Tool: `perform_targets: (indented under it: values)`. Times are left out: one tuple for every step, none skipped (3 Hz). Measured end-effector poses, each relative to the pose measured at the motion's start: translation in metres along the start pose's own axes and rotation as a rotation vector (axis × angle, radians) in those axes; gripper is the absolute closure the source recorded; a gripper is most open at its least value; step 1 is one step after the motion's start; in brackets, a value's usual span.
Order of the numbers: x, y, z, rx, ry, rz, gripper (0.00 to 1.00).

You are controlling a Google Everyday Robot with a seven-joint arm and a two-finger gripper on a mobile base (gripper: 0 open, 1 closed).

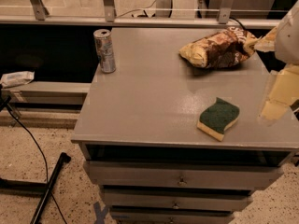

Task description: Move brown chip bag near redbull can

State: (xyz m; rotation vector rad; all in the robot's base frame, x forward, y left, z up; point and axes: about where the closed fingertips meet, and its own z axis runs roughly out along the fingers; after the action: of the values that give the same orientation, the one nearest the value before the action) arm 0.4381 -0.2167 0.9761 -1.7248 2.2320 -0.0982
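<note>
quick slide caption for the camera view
On a grey drawer cabinet, brown chip bag and redbull can sit apart, sponge in front, gripper at right edge.

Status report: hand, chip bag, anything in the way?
Hand far right, beside brown chip bag. Bag back right; redbull can back left, apart. Sponge front right, off the line between them.

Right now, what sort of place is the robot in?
Likely an office or lab: a grey drawer cabinet serves as the table, a metal-framed glass partition runs behind it, and cables trail over speckled flooring. The claw hangs at the cabinet's right edge.
</note>
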Motion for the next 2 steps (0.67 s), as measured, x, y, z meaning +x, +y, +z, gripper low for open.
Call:
perform_targets:
  values:
    - [0.000, 0.000, 0.000, 0.000, 0.000, 0.000, 0.00]
    - [0.003, -0.025, 0.003, 0.057, -0.011, -0.011, 0.00]
